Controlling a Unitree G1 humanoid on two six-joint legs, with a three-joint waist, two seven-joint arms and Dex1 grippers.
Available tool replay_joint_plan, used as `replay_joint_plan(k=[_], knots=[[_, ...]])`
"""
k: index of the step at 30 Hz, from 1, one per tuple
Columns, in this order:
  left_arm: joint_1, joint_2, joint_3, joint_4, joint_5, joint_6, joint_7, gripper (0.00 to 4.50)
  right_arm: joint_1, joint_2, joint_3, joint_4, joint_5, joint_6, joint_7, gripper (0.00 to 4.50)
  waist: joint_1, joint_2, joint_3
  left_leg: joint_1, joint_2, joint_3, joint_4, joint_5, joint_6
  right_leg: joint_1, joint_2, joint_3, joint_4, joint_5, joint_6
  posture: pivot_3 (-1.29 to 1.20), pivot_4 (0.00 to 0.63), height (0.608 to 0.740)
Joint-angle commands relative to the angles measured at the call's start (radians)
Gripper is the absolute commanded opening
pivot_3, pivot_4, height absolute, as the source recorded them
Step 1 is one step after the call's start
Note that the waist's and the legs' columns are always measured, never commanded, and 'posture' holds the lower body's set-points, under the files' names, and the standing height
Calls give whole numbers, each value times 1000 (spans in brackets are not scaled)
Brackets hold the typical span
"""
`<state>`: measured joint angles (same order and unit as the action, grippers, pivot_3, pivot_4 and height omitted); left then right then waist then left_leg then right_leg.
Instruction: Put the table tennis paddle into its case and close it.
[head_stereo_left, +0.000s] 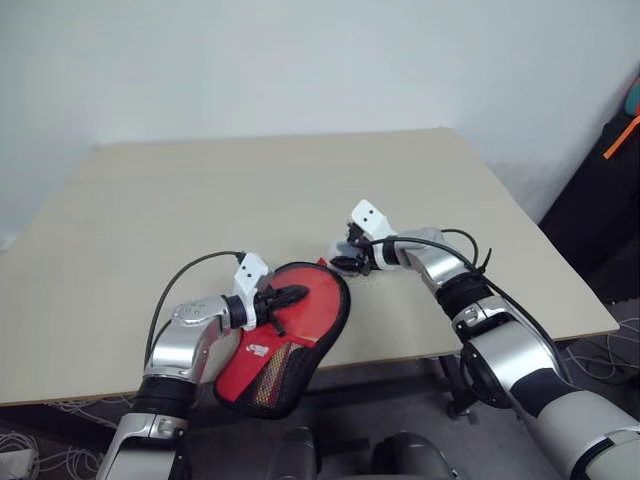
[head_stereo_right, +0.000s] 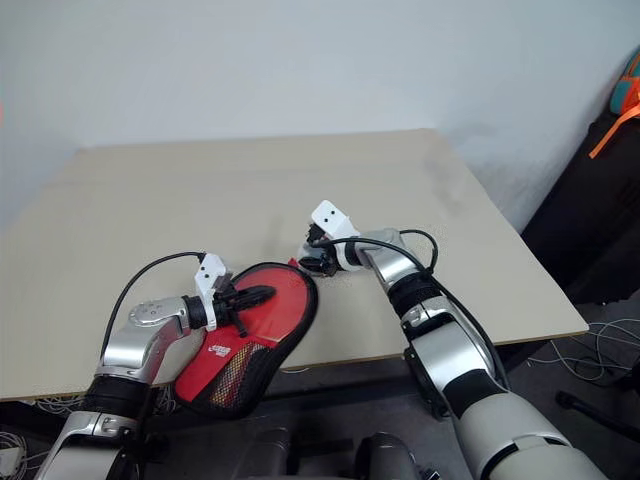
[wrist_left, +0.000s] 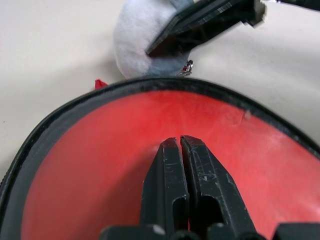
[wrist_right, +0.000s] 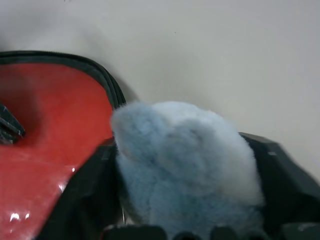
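Paddle-shaped red & black zip case (head_stereo_left: 285, 340) overhangs table (head_stereo_left: 300, 180) front edge. Left gripper (head_stereo_left: 292, 294), jaws shut, presses on its red face, prob. to steady it; right gripper (head_stereo_left: 345, 258) straddles fluffy grey-blue pom-pom pull (wrist_right: 185, 165), jaws partly apart, likely to zip up.

A pale beige table (head_stereo_left: 300, 190) with a smooth, matte top carries the scene. The case (head_stereo_left: 290, 335), red side up with a black zip edge and a mesh panel, lies at the table's near edge, its narrow end overhanging it. The grey-blue pom-pom pull (wrist_right: 185, 165) sits on the tabletop just beside the case's round end.
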<state>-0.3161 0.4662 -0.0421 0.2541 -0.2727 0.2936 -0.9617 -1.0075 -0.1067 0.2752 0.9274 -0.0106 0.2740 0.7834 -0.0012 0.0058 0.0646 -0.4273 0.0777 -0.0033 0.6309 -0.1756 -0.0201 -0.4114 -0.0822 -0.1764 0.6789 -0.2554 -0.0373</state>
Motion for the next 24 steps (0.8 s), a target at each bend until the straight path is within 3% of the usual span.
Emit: replay_joint_plan(k=[1,4,8,24], knots=[[1,7,-17,6,15,-3,-7,0,-36,8,-24,-15,-4,-16,0,2206,0,0,0,0,0,0,0,0,0,0,0,0,0,0,0,0,0,707],[5,6,-23,7,20,-6,-8,0,-34,5,-29,-25,-8,-16,-4,1283,0,0,0,0,0,1,0,0,0,0,0,1,0,0,0,0,0,707],[5,9,-32,15,25,0,-17,0,-33,-16,-28,-69,-13,-16,2,443,0,0,0,0,0,1,0,0,0,0,0,1,0,0,0,0,0,707],[-31,16,-102,141,82,-33,-87,0,97,-133,-26,-484,-6,136,76,374,6,3,-2,0,0,1,2,0,1,1,-1,0,0,1,-2,0,0,707]])
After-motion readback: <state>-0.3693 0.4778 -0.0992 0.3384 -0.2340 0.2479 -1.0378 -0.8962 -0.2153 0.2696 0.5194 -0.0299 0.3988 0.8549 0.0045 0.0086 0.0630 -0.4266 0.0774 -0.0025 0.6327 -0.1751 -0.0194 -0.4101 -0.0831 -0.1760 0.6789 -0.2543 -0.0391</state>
